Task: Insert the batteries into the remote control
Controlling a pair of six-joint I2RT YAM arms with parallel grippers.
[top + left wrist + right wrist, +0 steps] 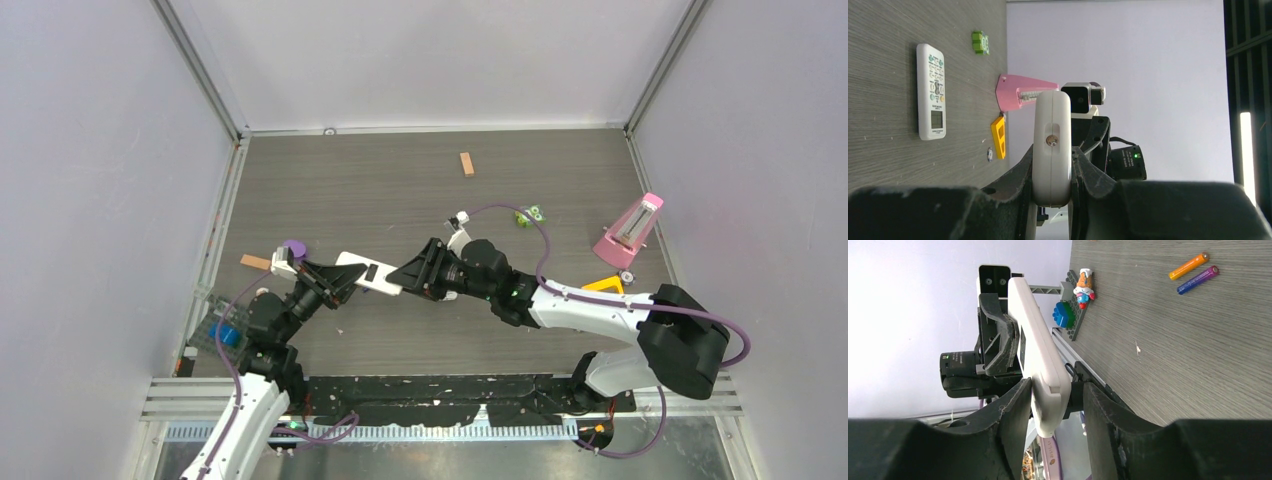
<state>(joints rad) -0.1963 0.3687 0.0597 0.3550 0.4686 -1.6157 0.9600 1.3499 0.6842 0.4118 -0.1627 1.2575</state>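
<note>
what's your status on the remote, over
Left gripper shut on remote control, right gripper closing on it, airborne. Orange battery and purple battery loose on table, not loaded. Nothing blocking.

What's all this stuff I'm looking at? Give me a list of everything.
held remote: 1, white, lifted between both grippers
second remote: 1, white with display, flat on table
orange battery: 1, orange, on table
purple battery: 1, purple, beside the orange one
wooden blocks: 2, tan, one far centre, one left
metronome: 1, pink, right side
triangle piece: 1, yellow, near metronome
green toy: 1, green, right of centre
brick plate: 1, grey, left edge
blue brick: 1, blue, on plate
figure: 1, orange, white and red, on plate
table: 1, grey wood-grain
left gripper: 1, black, shut on held remote
right gripper: 1, black, closing on held remote
</note>
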